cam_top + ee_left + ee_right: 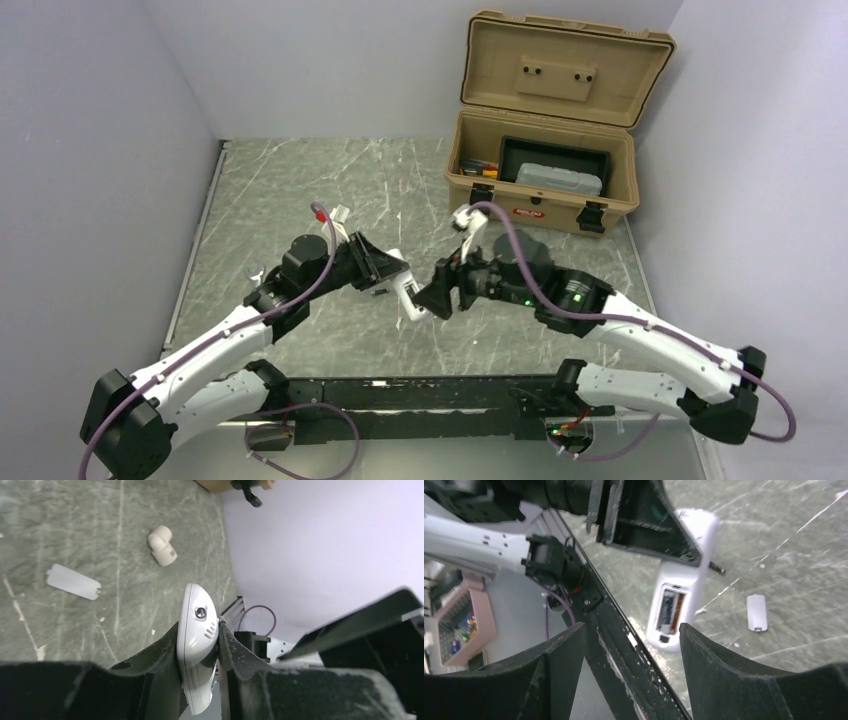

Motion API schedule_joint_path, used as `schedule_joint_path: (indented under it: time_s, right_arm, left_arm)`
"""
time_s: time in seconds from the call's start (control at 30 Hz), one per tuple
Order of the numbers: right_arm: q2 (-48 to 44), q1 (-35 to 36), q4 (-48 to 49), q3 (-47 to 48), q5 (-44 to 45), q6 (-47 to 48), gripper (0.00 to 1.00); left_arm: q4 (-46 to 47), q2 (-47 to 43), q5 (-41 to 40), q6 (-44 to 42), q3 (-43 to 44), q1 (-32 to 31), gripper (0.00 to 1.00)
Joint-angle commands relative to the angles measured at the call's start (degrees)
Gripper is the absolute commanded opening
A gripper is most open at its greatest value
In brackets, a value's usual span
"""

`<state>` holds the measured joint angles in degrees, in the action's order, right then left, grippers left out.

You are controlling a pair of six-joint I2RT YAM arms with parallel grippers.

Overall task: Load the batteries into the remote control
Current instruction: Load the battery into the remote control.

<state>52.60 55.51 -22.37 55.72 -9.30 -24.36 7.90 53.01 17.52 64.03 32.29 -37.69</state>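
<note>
Your right gripper (631,630) is spread wide, with nothing between the fingers. Straight ahead of the tips is the remote (684,580), back side facing you, battery bay uncovered. One battery (667,611) sits in the bay's left slot; the slot beside it shows bare, copper-coloured. The left gripper (689,550) clamps the remote's far end. A loose battery (717,568) lies on the table (794,540) just off the remote's right edge, further out. The cover (757,612) lies flat to the right, apart from the remote. A pink bin (459,620) is far left.

Left gripper (198,639) clamped shut; right gripper (631,630) spread wide.
</note>
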Motion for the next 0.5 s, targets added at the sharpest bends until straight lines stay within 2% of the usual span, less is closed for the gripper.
schedule_joint_path:
  time_s: [0.0, 0.13, 0.47]
  right_arm:
    - [5.00, 6.96, -5.41, 3.31, 13.08, 0.93, 0.69]
    - [6.89, 9.55, -4.72, 3.17, 17.44, 0.79, 0.67]
    - [11.78, 12.29, -1.08, 2.99, 19.60, 2.45, 0.57]
  left_arm:
    - [-7.69, 0.12, -6.36, -0.98, 4.08, -0.09, 0.00]
    - [-7.81, 0.02, -6.76, 0.01, 4.50, -0.10, 0.00]
    - [-7.03, 0.98, -5.56, 1.59, 4.54, -0.06, 0.00]
